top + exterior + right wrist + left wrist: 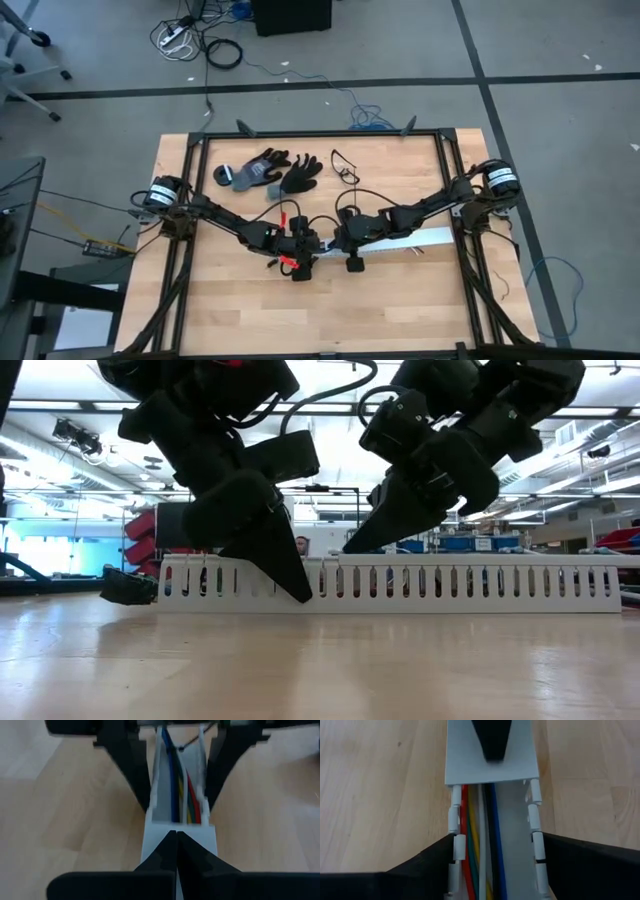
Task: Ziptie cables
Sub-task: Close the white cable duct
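Note:
A white slotted duct point(425, 240) lies on the wooden table, running left to right. The cables point(480, 845), red, yellow, green, white, black and blue, lie lengthwise inside it. A flat pale cover point(490, 767) closes the duct's farther stretch. My left gripper point(495, 885) straddles the uncovered stretch, one finger outside each slotted wall. My right gripper point(176, 851) is shut, with its tips down on the cover's end. In the low view the left fingers point(285, 575) reach down in front of the duct point(470, 585), and the right gripper point(362, 542) sits on its top edge. My left gripper has the duct between its two fingers point(427, 865), one against each outer wall point(454, 832), across its length, slanting down from the table's left. The duct rests flat on the table. My right gripper presses its shut fingertips on the cover's top point(180, 827) near its end, slanting down from the right.
A pair of black and grey gloves point(275, 175) and a small dark roll point(222, 177) lie at the far middle of the table, with a pair of glasses beside them. A black frame point(320, 135) edges the table.

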